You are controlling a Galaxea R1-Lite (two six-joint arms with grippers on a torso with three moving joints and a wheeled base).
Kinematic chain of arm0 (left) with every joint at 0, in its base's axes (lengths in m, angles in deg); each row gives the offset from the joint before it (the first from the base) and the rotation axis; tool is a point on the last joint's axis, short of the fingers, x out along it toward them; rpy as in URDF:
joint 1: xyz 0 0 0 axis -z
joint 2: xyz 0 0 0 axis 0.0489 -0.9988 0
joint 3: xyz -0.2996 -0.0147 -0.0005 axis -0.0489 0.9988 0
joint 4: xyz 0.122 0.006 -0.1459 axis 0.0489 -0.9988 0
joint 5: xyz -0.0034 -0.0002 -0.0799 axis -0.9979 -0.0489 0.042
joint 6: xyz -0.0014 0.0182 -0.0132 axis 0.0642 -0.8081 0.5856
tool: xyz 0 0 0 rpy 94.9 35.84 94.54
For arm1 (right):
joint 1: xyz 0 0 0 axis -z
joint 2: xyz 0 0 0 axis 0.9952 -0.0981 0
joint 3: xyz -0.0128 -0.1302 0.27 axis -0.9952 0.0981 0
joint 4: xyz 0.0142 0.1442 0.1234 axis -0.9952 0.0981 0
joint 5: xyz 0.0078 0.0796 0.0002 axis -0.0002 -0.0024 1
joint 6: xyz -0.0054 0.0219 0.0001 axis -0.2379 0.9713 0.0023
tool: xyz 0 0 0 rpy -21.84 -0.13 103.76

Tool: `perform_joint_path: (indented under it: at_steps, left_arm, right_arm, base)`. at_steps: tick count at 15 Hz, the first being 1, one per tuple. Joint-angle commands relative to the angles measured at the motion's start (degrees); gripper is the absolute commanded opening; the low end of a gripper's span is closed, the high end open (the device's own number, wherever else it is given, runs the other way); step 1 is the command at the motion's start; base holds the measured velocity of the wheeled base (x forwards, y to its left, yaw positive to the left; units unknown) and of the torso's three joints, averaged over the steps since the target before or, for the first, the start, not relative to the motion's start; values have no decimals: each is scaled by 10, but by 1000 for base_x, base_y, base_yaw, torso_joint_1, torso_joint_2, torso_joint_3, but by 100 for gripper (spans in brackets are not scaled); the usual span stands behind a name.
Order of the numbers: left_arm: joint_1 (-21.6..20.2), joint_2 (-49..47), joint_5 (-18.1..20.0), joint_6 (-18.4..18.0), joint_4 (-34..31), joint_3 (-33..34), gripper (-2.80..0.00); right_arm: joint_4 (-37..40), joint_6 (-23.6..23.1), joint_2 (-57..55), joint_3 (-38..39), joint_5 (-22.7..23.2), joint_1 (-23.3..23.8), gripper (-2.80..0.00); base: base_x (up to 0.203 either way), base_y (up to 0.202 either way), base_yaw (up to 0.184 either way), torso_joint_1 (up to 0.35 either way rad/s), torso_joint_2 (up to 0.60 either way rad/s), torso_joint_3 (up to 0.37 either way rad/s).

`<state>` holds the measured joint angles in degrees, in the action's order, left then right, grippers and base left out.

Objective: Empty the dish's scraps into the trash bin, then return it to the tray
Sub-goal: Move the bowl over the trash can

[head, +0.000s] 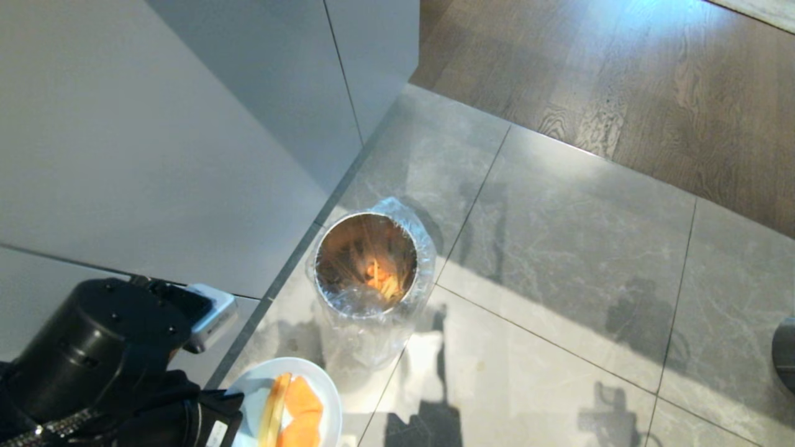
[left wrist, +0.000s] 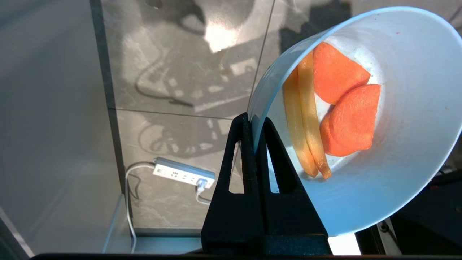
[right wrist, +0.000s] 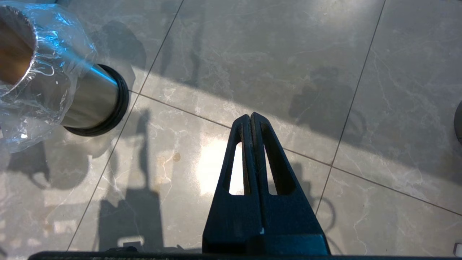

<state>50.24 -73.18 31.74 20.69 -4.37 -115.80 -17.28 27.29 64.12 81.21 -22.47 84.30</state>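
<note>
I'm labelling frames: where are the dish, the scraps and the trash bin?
dish [left wrist: 408, 151], left wrist view, bare inner wall.
scraps [left wrist: 352, 121], left wrist view, an orange carrot slice.
trash bin [head: 415, 247], head view, bag-covered rim.

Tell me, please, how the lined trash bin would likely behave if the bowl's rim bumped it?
The trash bin looks tall and narrow, so a knock near its top might tip it. Its steel wall suggests a stiff body that would probably slide on the glossy floor tiles. The loose bag liner would likely crumple.

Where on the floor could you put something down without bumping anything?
Bare grey tiles lie right of the trash bin, up to the wooden floor. It is crowded by the cabinets, where the left gripper holds the dish of scraps.
</note>
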Motion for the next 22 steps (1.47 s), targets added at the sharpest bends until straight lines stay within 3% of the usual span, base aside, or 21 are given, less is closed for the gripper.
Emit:
perform_joint_path:
  at_steps: [1, 11, 16, 22]
  left_arm:
    - [1, -23, -12, 1, -1, -19, -280]
    - [30, -97, -127, 4, 3, -87, -280]
    - [30, -142, -206, 3, 75, -87, -280]
    - [24, -161, -237, 4, 116, -136, -280]
  right_arm:
    - [0, 1, 0, 0, 0, 0, -280]
    - [-1, 0, 0, 0, 0, 0, -280]
    - [-1, 1, 0, -1, 0, 0, -280]
    - [-1, 0, 0, 0, 0, 0, -280]
  base:
    - [0, 0, 0, 0, 0, 0]
    - [0, 0, 0, 0, 0, 0]
    - [0, 0, 0, 0, 0, 0]
    - [0, 0, 0, 0, 0, 0]
